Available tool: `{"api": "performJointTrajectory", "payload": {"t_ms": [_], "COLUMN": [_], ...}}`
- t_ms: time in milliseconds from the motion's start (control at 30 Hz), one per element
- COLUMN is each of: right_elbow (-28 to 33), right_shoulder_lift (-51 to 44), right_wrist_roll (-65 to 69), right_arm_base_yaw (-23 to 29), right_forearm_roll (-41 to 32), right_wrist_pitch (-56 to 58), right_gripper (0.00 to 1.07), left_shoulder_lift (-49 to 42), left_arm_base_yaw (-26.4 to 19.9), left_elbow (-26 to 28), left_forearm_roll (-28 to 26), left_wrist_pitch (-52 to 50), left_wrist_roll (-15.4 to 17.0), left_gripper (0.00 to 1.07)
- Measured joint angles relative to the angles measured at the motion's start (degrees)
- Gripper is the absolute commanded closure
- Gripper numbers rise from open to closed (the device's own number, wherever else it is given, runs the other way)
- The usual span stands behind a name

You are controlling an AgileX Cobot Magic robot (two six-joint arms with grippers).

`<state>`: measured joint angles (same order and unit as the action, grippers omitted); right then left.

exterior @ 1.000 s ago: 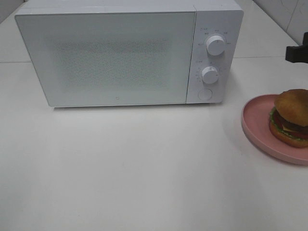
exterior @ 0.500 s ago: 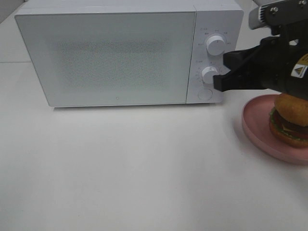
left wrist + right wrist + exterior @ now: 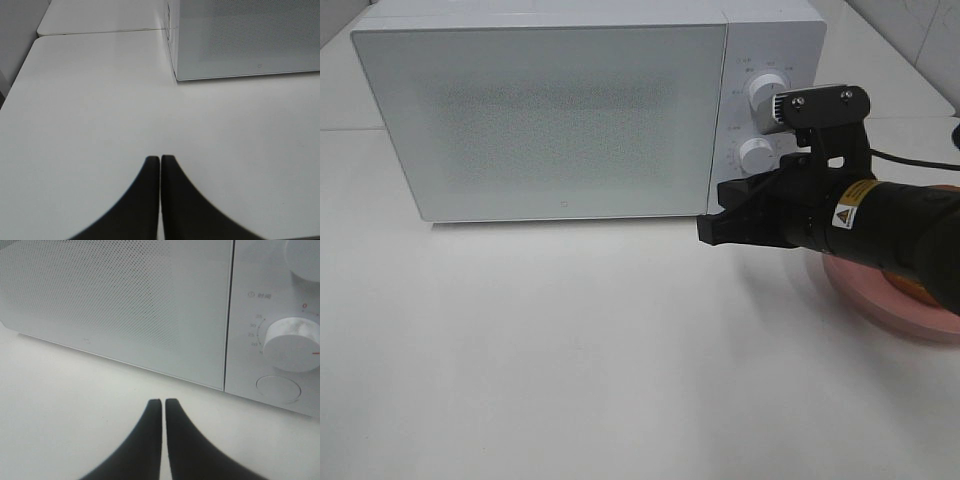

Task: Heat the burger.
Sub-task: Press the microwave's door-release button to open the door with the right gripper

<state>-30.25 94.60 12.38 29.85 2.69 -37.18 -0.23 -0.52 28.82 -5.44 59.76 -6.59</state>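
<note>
The burger is almost wholly hidden behind my right arm; only an orange-brown edge [image 3: 923, 292] shows under it, on the pink plate [image 3: 855, 290] at the right. My right gripper [image 3: 706, 228] is shut and empty, low over the table just in front of the white microwave's [image 3: 560, 120] lower right corner. In the right wrist view its fingertips [image 3: 163, 401] point at the lower edge of the closed door [image 3: 115, 305], left of the control panel. My left gripper [image 3: 160, 159] is shut and empty over bare table, left of the microwave [image 3: 250, 40].
The microwave panel carries two round knobs [image 3: 766, 93] [image 3: 757, 156], and the right wrist view shows a round button [image 3: 278, 389] below the lower knob [image 3: 291, 344]. A black cable [image 3: 910, 157] trails right of the arm. White tabletop [image 3: 570, 350] spreads in front.
My right arm has swept in from the right edge, leftward and down across the plate. It now covers the burger, and its tip has reached the microwave's front corner.
</note>
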Motion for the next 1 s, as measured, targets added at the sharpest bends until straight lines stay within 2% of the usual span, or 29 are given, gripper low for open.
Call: {"api": "performJointTrajectory", "payload": {"t_ms": [500, 700, 767, 867, 1000], "right_elbow": [0.0, -0.1, -0.1, -0.1, -0.1], "right_shoulder_lift": [8.2, 11.3, 13.4, 14.0, 16.3], "right_wrist_roll": [6.9, 18.2, 26.6, 29.0, 38.8], "right_arm_base_yaw": [0.0, 0.0, 0.0, 0.0, 0.0], "right_forearm_roll": [0.0, -2.7, -6.3, -7.0, -8.9], "right_wrist_pitch": [-9.6, -15.1, -17.4, -17.9, -20.5], "right_gripper": [1.03, 1.03, 1.03, 1.03, 1.03], "left_shoulder_lift": [0.0, 0.0, 0.0, 0.0, 0.0], "left_arm_base_yaw": [0.0, 0.0, 0.0, 0.0, 0.0], "left_elbow": [0.0, 0.0, 0.0, 0.0, 0.0], "left_forearm_roll": [0.0, 0.0, 0.0, 0.0, 0.0], "left_wrist_pitch": [0.0, 0.0, 0.0, 0.0, 0.0], "left_wrist_roll": [0.0, 0.0, 0.0, 0.0, 0.0], "left_gripper": [1.07, 1.07, 1.07, 1.07, 1.07]}}
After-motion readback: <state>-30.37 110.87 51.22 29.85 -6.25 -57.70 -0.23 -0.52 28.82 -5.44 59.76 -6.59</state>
